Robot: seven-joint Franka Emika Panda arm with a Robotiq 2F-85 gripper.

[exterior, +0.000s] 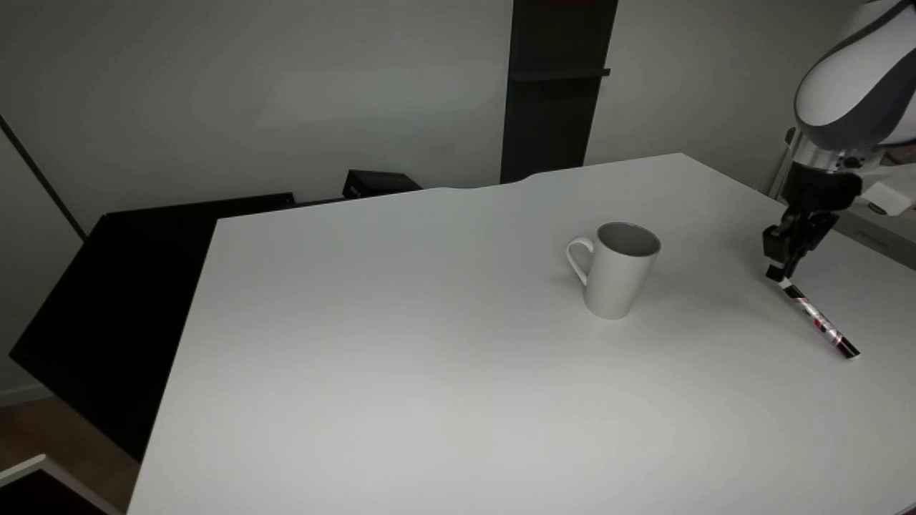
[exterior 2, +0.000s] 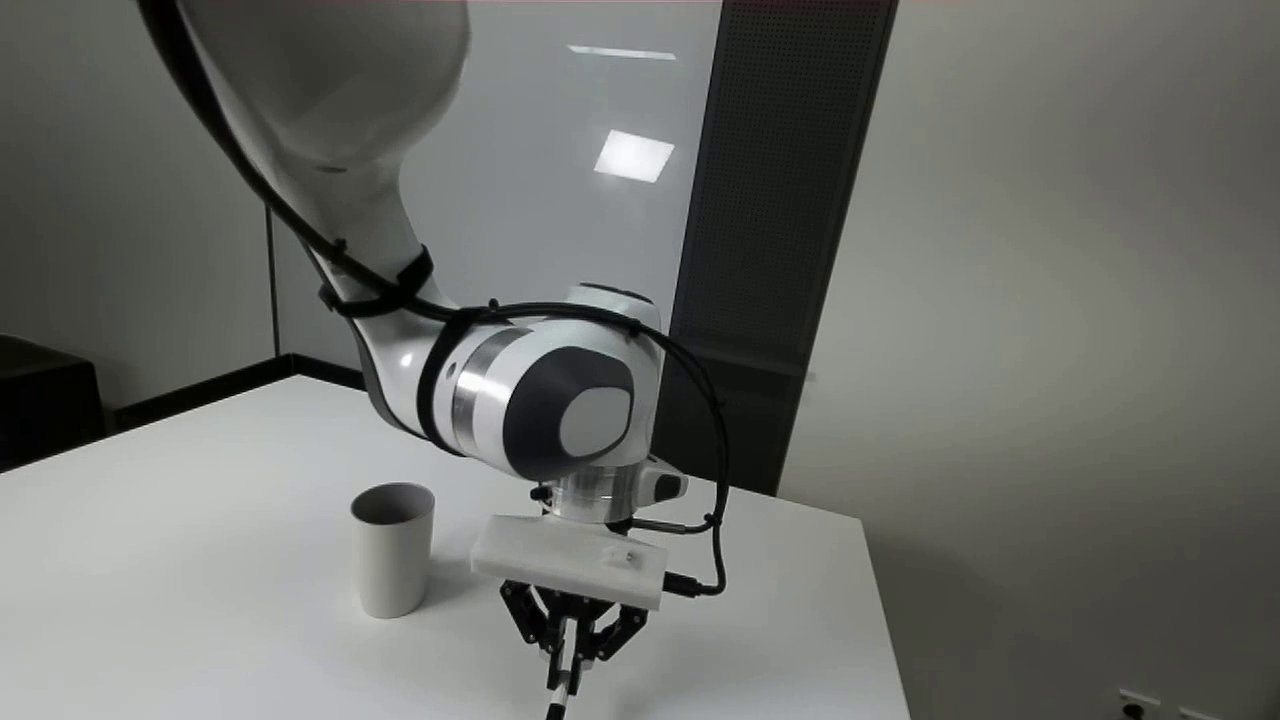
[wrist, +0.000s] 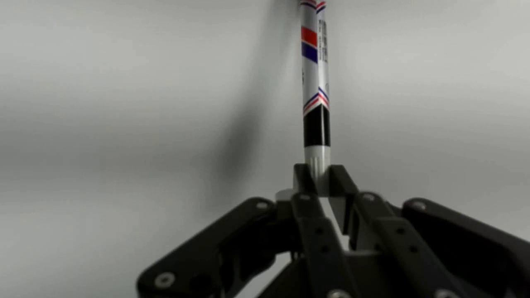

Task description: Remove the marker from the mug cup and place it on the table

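The marker (exterior: 819, 322) has a white body with red and blue marks and dark ends. It also shows in an exterior view (exterior 2: 566, 650) and in the wrist view (wrist: 310, 78). My gripper (wrist: 318, 180) is shut on the marker's white end. In an exterior view the gripper (exterior: 780, 273) holds it tilted, its far end low over the table (exterior: 429, 372); I cannot tell if that end touches. The white mug cup (exterior: 617, 279) stands upright on the table, apart from the gripper, its handle showing. In an exterior view the mug cup (exterior 2: 392, 560) stands beside the gripper (exterior 2: 563, 680).
Black furniture (exterior: 107, 300) stands beside the table's edge, with a black box (exterior: 379, 183) behind the table. A dark panel (exterior: 558, 93) is on the wall. The arm (exterior 2: 400, 330) with its cables reaches over the table.
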